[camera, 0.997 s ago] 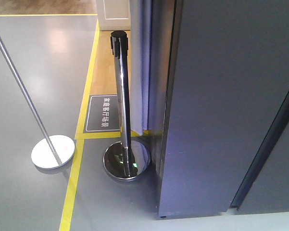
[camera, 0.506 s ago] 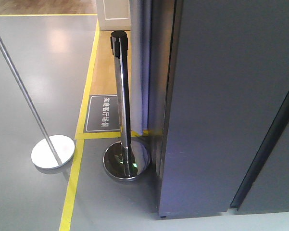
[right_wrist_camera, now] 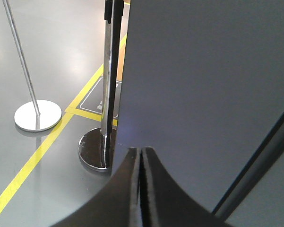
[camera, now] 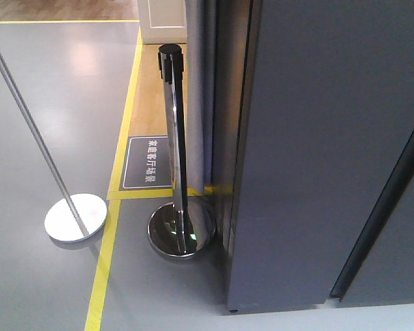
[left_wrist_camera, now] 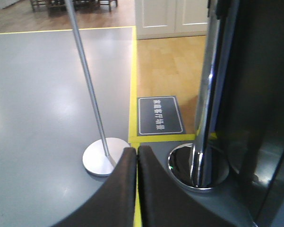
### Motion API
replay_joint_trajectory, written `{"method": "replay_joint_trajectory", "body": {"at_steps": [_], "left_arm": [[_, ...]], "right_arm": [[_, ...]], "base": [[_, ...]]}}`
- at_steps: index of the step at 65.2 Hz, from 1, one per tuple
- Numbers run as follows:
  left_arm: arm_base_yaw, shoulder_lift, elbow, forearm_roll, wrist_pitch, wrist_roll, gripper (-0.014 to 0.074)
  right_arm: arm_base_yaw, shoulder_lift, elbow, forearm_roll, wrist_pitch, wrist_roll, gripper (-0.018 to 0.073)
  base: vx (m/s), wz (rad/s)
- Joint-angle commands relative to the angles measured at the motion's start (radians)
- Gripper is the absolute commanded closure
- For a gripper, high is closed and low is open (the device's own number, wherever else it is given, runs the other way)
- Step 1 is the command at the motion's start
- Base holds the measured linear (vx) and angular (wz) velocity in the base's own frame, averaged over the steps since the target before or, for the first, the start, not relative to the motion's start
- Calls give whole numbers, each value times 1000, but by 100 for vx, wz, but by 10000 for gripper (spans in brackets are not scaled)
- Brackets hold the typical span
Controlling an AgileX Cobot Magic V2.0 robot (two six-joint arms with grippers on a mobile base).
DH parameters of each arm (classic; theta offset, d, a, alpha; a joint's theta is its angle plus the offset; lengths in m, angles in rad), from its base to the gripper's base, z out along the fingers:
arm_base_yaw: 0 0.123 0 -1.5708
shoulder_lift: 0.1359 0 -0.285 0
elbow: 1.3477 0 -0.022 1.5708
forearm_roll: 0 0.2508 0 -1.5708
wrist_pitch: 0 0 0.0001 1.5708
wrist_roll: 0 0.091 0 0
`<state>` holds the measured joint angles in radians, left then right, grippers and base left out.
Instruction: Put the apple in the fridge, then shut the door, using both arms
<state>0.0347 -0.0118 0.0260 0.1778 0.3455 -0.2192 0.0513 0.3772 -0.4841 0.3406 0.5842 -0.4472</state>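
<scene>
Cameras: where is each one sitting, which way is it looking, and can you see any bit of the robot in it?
Front view: sits up high, looks down at the fridge and shiny post; no robot shows.
Left wrist view: sits behind the shut left gripper, looks at the floor, floor sign and thin pole.
Right wrist view: sits behind the shut right gripper, faces the fridge's grey front.
Shared: all three show the shiny post, thin pole and yellow tape.

We see the dark grey door filling the right side as a flat wall. Just left of it a chrome stanchion stands on its round base, leaving only a thin gap. Further left, a slanted thin pole rises from a white disc base; open floor lies between them.
</scene>
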Motion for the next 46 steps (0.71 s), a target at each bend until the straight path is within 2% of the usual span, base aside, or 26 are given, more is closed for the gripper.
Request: {"method": "replay_joint_trajectory", "body": {"at_steps": [1,7,46], "left_arm": [[-41,-15,22,-6,-68,1,602],[-61,-15,22,-6,-68,1,602],[-60,-14,21,-5,-68,1,602]], "right_arm": [[2,7,-24,12,-65,-4,568],[2,7,-24,12,-65,-4,568],[2,7,-24,12,-65,-4,568]], "base": [[0,0],[0,0],[0,0]]}}
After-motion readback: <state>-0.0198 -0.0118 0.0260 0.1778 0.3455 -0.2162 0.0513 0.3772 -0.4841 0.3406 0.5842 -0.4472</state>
